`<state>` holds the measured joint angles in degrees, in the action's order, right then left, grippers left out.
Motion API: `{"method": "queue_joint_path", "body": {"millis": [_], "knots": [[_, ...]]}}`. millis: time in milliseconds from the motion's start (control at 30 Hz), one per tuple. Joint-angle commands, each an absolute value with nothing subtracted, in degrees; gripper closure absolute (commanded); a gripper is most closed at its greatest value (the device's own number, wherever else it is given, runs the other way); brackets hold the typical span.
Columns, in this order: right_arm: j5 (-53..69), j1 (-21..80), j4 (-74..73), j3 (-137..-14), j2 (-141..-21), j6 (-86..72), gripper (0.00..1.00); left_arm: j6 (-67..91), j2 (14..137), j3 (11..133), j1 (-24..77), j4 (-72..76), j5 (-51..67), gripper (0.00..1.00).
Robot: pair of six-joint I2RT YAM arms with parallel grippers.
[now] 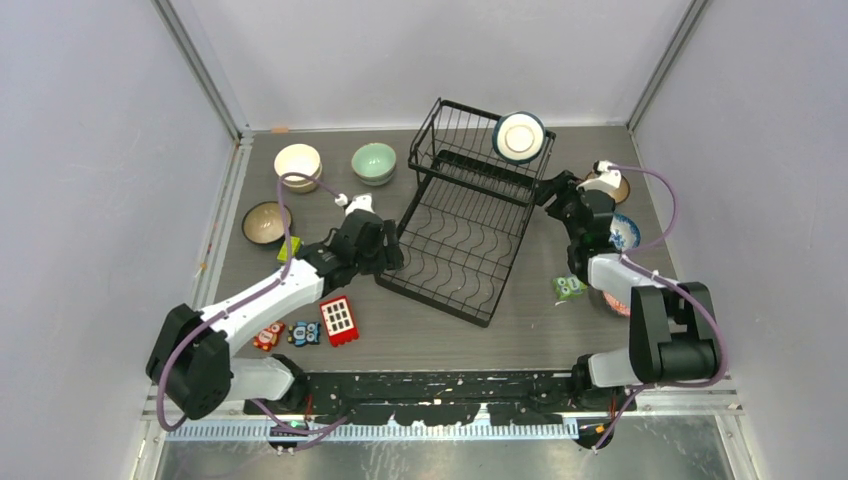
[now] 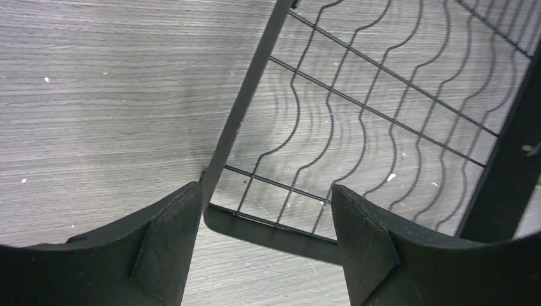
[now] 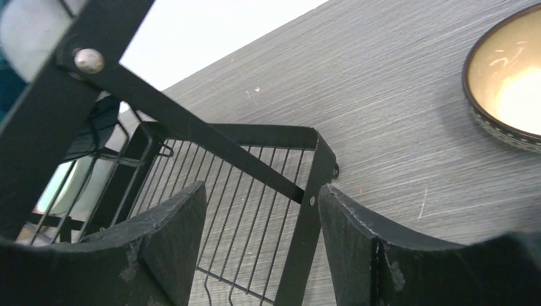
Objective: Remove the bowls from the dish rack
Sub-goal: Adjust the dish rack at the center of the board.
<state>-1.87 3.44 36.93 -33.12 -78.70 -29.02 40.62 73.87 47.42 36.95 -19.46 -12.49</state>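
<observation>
Seen from above, the dish rack (image 1: 470, 215) stands mid-tabletop (image 1: 540, 330), with one teal-rimmed bowl (image 1: 520, 137) on edge at the far right corner of its upper basket. A cream bowl (image 1: 298, 163), a pale green bowl (image 1: 374, 162) and a brown bowl (image 1: 266, 222) sit on the tabletop to its left, and a blue-and-white bowl (image 1: 630, 235) to its right. The left gripper (image 1: 385, 250) is at the rack's near left corner, jaws apart astride the frame bar; the right gripper (image 1: 552, 190) is at the rack's right side, jaws apart with a corner post between them, unclamped.
</observation>
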Motion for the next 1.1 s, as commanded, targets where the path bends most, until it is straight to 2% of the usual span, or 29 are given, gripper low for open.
{"method": "queue_joint_path", "body": {"millis": [0,233,433,733,1067], "knots": [[1.49,4.27,42.95,-37.34,-82.31,-26.5,0.32,42.52,69.31,46.29,36.6,-20.74,-9.77,0.25],[2.16,5.2,45.59,-39.77,-87.31,-26.37,0.4,43.59,63.4,43.11,36.69,-21.54,-9.06,0.25],[0.37,5.7,46.27,-39.1,-87.92,-25.92,0.69,43.43,60.74,41.85,36.6,-22.14,-9.57,0.26],[-3.96,6.5,42.36,-36.03,-82.11,-24.27,0.98,43.34,61.51,41.59,36.62,-20.81,-8.64,0.27],[-7.2,8.01,38.54,-30.31,-71.96,-25.6,0.99,45.53,61.14,39.64,36.73,-20.93,-8.09,0.25]]}}
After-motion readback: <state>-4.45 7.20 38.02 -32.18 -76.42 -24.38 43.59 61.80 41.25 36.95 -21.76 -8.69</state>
